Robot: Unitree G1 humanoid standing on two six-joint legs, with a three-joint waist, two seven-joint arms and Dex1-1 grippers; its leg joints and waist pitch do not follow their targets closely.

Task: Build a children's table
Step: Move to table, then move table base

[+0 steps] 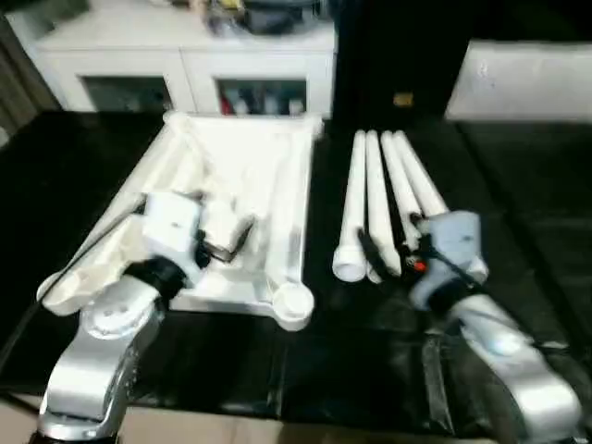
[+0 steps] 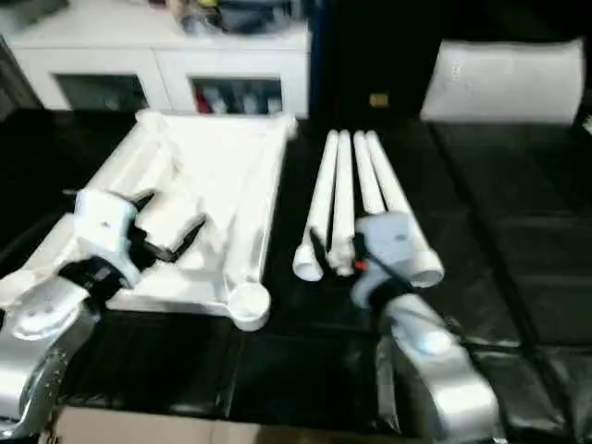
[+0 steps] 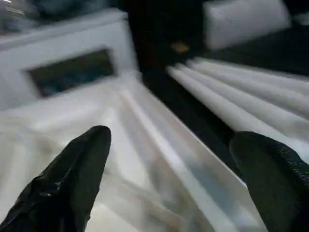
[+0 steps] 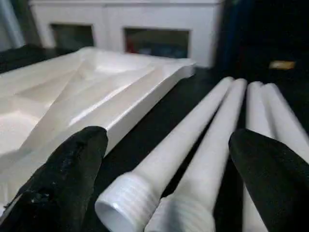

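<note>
Black padded tabletop (image 1: 518,185); white cabinet (image 1: 185,55) behind tabletop (image 1: 250,166).

Black surface (image 1: 370,361) across the whole foreground, glossy, with seams between panels. White cabinet (image 1: 185,55) at the back, left of centre, two glass doors (image 1: 262,95) with blurred coloured items behind. Clutter (image 1: 250,14) on the cabinet top, too blurred to identify. Flat white board (image 2: 504,81) at the back right, leaning against a dark backdrop. Small yellowish tag (image 1: 403,99) on the dark panel between cabinet and board.
</note>
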